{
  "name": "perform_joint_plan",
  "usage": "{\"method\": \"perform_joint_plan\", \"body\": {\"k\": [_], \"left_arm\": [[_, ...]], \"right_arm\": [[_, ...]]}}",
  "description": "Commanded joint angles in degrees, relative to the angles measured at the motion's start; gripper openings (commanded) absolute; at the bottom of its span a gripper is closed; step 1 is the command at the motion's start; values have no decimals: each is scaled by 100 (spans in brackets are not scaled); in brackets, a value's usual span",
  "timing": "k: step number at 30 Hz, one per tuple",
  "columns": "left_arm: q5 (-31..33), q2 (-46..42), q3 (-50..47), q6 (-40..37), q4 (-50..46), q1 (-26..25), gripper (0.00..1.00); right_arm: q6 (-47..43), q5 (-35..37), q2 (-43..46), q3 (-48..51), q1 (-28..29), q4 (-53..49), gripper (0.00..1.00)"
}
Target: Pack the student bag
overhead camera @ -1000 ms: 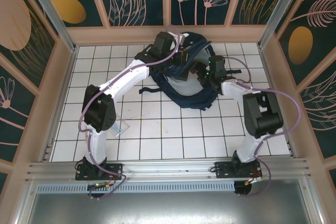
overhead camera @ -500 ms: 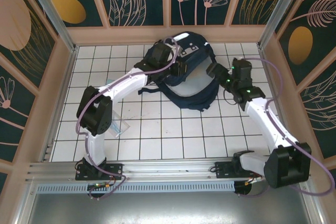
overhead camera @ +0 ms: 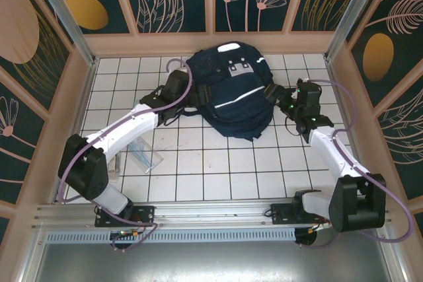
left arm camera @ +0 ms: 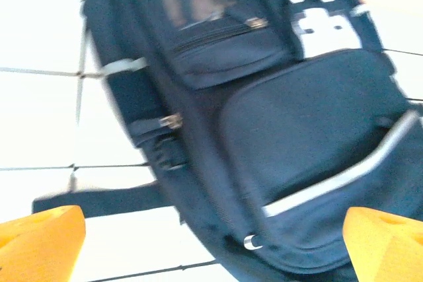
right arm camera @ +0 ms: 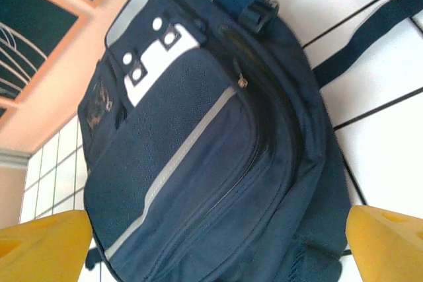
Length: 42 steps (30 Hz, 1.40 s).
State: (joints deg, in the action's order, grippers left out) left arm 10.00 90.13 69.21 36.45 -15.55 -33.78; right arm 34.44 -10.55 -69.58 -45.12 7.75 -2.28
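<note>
The student bag [overhead camera: 231, 90], dark navy with white stripes and white-grey patches, lies flat and front up at the back middle of the tiled table. My left gripper [overhead camera: 188, 101] hovers just off its left side, open and holding nothing. My right gripper [overhead camera: 275, 94] is open beside its right edge. In the left wrist view the bag [left arm camera: 284, 117] spreads between my yellow fingertips [left arm camera: 39, 242], with the left gripper [left arm camera: 211, 249] apart from it. In the right wrist view the bag [right arm camera: 198, 143] lies ahead of the open right gripper [right arm camera: 215, 246]; its main zip is undone.
A clear plastic pouch [overhead camera: 143, 154] lies on the tiles beside the left arm. A shoulder strap [left arm camera: 86, 199] trails from the bag onto the tiles. Wooden walls [overhead camera: 211, 43] ring the white tiled table [overhead camera: 218, 170].
Both grippers have drawn back off the bag, left to the left and right to the right, and opened. The bag, held open before, now lies flat, front up.
</note>
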Motion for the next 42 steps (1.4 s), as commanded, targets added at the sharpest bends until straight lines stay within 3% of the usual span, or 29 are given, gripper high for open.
{"method": "perform_joint_plan", "body": {"k": [1, 4, 7, 17, 28, 35, 42], "left_arm": [[363, -267, -627, 614, -810, 517, 99], [68, -662, -1303, 1025, -745, 1143, 99], [284, -1032, -1872, 1178, -771, 1564, 99], [434, -1347, -2743, 919, -767, 2788, 99], [254, -461, -3067, 650, 16, 3114, 98], [26, -72, -2928, 618, 324, 3113, 84], [-16, 125, -2834, 508, 325, 3114, 88]], "right_arm": [[-81, 237, -129, 7, 255, 366, 99], [-128, 359, -220, -58, 440, 308, 99], [-190, 462, -305, -54, 527, 292, 99], [-175, 293, -691, -116, 536, 290, 99], [-174, 415, -719, -187, 554, 235, 99], [-140, 447, -766, -191, 563, 203, 99], [-114, 461, -843, -254, 572, 203, 99]]}}
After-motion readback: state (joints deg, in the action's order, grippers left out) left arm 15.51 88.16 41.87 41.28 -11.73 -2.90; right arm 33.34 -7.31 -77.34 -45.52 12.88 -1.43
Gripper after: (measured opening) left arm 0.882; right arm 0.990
